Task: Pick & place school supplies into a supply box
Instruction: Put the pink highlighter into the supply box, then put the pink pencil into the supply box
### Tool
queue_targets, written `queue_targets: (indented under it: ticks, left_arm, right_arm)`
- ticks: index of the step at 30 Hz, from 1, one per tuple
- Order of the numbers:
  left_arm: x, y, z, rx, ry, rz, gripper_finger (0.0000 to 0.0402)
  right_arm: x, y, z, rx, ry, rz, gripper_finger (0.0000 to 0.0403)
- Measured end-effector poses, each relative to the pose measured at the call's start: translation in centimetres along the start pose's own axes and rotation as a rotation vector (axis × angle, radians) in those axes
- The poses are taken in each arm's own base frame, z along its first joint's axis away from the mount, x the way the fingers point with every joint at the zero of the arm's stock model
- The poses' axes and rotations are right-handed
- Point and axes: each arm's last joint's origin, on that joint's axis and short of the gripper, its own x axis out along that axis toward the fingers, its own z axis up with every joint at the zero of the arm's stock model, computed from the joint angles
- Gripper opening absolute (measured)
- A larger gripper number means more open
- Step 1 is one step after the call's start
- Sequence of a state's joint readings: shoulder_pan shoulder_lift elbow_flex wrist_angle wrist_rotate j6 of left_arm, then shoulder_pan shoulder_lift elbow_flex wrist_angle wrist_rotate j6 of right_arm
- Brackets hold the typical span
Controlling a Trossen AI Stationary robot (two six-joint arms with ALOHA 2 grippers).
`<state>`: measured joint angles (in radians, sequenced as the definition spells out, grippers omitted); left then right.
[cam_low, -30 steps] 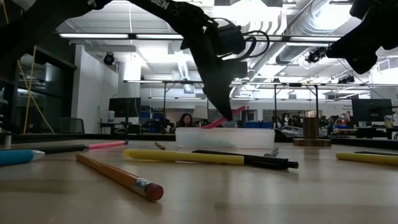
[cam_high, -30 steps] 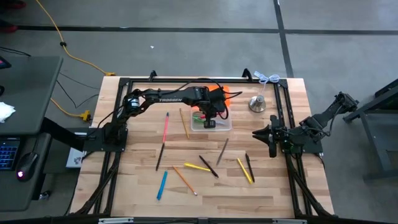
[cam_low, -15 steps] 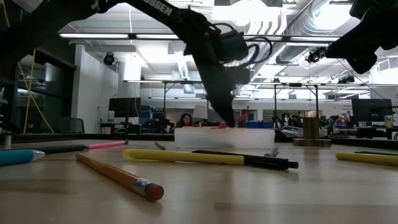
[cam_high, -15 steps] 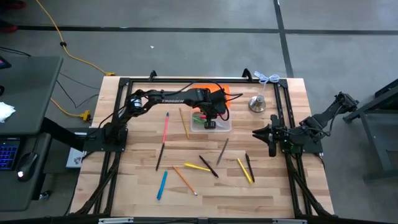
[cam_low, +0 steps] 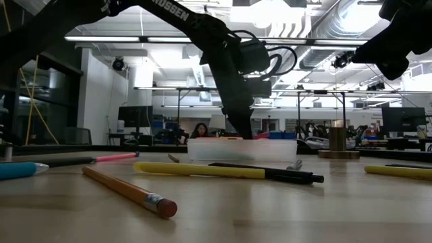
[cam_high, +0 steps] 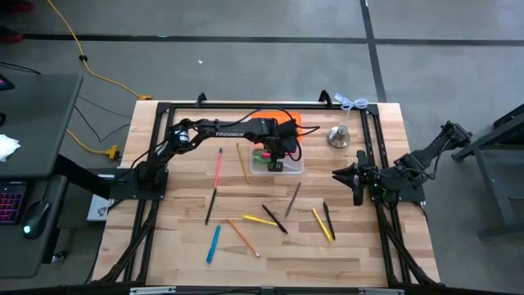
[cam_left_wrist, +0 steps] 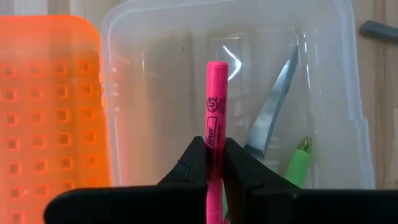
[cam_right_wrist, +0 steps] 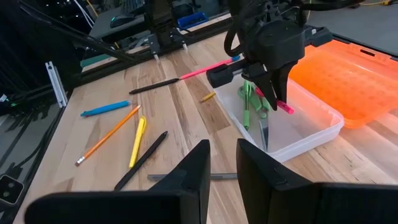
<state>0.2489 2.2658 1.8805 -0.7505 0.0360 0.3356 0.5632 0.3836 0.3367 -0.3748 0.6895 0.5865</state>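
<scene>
Lowered left hand (cam_left_wrist: 215,163) holds pink highlighter (cam_left_wrist: 215,112), seemingly inside tub (cam_left_wrist: 354,112).

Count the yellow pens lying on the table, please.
2. One yellow pen lies near the table's middle, beside the orange pencil; the other yellow pen lies toward the right arm's side. More may be hidden under the arms.

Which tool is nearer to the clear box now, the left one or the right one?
The left. The left tool hangs directly over the clear box, shut on a pink highlighter. The right tool waits off to the box's right side, apart from it.
</scene>
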Motion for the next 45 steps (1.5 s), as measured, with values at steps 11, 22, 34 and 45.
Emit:
queue_targets:
  ticks: [11, 22, 34, 45]
  left_arm:
    - [0.0, 0.2, 0.3, 0.033, -0.034, 0.023, 0.0091]
    - [0.4, 0.5, 0.0, 0.029, -0.004, 0.049, 0.0115]
    - [-2.1, 1.1, 1.7, -0.007, -0.021, 0.087, 0.0127]
    - [-7.9, 1.4, 3.4, -0.098, 0.012, 0.076, 0.0127]
  right_arm:
    - [0.0, 0.0, 0.0, 0.000, 0.001, 0.002, 0.0055]
    - [0.0, 0.0, 0.0, 0.000, 0.002, 0.003, 0.0055]
    - [0.0, 0.0, 0.0, 0.005, -0.004, 0.003, 0.0055]
    - [0.0, 0.0, 0.0, 0.017, -0.003, 0.004, 0.0055]
